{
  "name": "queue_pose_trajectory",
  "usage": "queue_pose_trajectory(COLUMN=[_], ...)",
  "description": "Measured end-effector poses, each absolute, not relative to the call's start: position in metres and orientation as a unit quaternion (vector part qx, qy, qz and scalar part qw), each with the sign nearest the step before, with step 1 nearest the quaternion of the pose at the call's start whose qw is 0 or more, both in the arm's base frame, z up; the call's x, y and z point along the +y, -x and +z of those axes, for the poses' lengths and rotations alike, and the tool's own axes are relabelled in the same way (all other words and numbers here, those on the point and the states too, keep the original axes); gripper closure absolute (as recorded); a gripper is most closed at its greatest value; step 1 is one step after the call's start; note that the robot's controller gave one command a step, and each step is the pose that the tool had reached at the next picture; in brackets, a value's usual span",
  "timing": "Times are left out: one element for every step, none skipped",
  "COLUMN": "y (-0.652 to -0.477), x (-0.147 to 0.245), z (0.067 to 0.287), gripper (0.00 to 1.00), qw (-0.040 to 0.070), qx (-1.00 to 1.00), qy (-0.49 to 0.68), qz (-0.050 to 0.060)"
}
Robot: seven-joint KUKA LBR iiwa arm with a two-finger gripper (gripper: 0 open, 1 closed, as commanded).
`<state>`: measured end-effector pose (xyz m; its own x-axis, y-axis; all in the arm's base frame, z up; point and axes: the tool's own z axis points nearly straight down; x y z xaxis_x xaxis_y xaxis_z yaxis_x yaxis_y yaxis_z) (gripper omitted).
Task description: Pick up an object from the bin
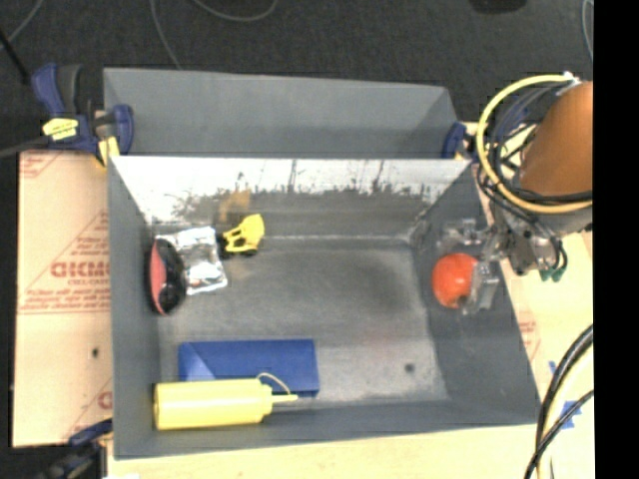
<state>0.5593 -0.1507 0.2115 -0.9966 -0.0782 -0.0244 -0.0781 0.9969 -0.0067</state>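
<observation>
orange-red ball (451, 279) | round, smooth, near right wall | against pincer (475, 265) | spread or pinching: cannot tell

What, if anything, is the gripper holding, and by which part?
Cannot tell: the gripper is against an orange-red ball by the bin's right wall, but no clear hold shows.

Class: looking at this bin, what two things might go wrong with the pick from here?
1. The orange-red ball is round and lies right at the gripper, so it may roll away when touched.
2. Both sit close to the bin's sloping right wall, so the gripper might scrape it.
</observation>
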Motion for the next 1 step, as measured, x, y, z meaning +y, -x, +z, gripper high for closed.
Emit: queue_pose_trajectory(y=[-0.5657], x=[-0.1336], z=[0.2726], gripper=[1.00], qw=[0.012], qx=[0.999], qy=[0.044], qz=[-0.004])
